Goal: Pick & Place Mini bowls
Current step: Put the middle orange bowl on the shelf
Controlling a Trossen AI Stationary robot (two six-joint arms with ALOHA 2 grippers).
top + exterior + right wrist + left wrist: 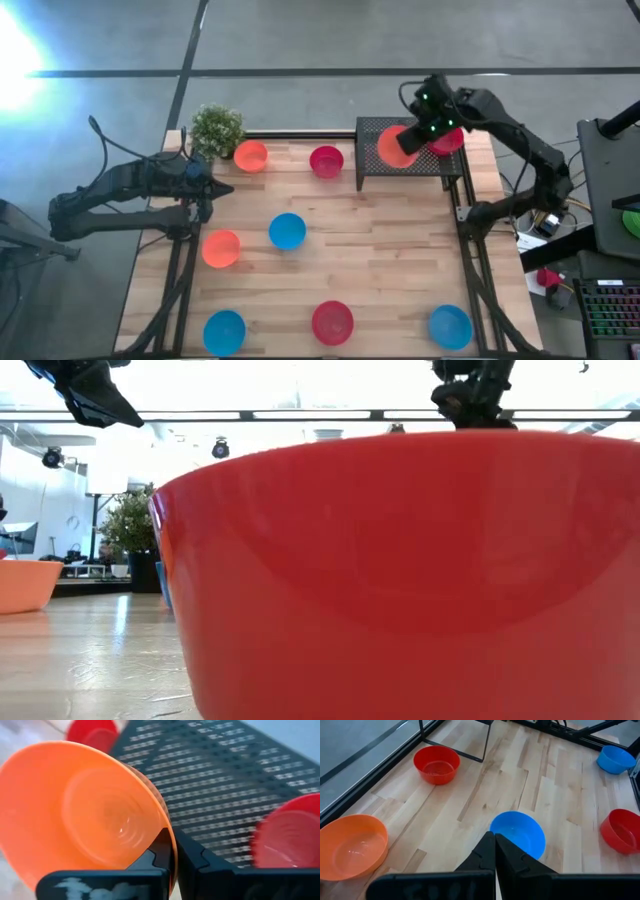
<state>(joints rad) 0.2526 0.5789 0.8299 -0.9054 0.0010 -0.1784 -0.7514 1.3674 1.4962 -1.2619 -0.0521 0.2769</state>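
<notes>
My right gripper [418, 135] is shut on an orange mini bowl [396, 146] over the black perforated platform [415, 165] at the table's far right. A red bowl [448, 140] lies on that platform beside it. Other mini bowls stand on the wooden table: orange [251, 156], red [326, 160], blue [287, 231], orange [221, 248], blue [224, 331], red [332, 322] and blue [450, 327]. My left gripper [222, 188] is shut and holds nothing, above the table's left side, with the middle blue bowl [518, 834] ahead of it. My right gripper holds the orange bowl by its rim [168, 827], one finger inside the bowl and one outside. The fingers slant down from above. The bowl is tilted, its hollow turned sideways, and is lifted above the platform's mesh [215, 795].
A small green potted plant [217, 130] stands at the far left corner. In the low view the near red bowl [400, 580] fills most of the picture. Bare wood lies at the table's middle right [390, 250]. A keyboard and gear sit off the table's right edge.
</notes>
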